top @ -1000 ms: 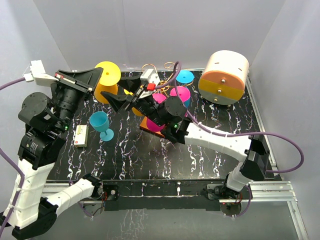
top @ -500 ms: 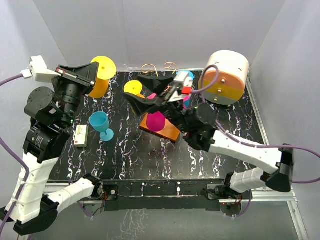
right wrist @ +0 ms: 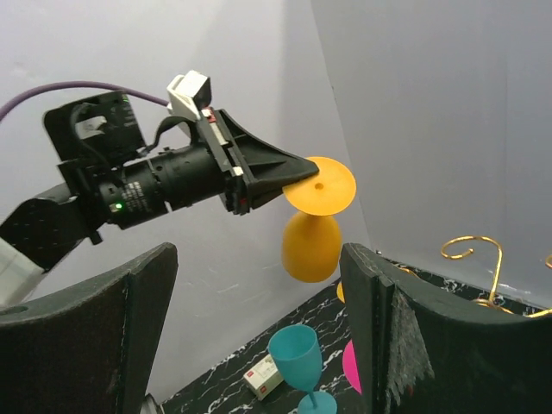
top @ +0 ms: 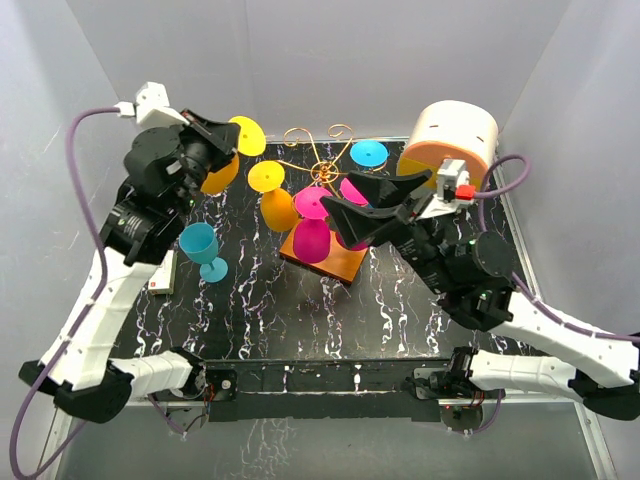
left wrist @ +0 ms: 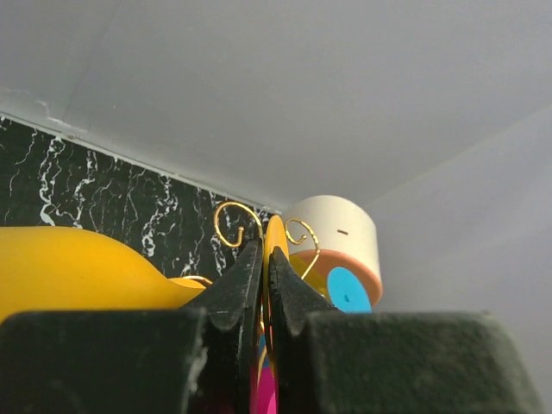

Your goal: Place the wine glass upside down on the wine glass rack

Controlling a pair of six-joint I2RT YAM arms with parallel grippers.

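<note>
A yellow wine glass [top: 218, 172] hangs upside down in the air at the back left. My left gripper [top: 232, 140] is shut on the rim of its foot [left wrist: 275, 235]. The right wrist view shows this glass [right wrist: 312, 241] hanging from the left gripper [right wrist: 285, 177]. The wine glass rack [top: 322, 170] is gold wire on an orange-brown wooden base [top: 345, 265]. It stands right of the held glass and apart from it. My right gripper [top: 348, 207] hovers open over the rack's right side with nothing between its fingers [right wrist: 103, 319].
On the rack hang a second yellow glass [top: 275, 205], two magenta glasses [top: 312, 238] and a blue-footed one [top: 369, 153]. A teal glass [top: 203, 250] stands upright at the left beside a small white box [top: 163, 272]. A cream and orange round container [top: 450, 145] sits back right.
My right gripper has opened wider and drawn back to the right, away from the yellow glass on the rack. The left arm has swung its held glass right, toward the rack.
</note>
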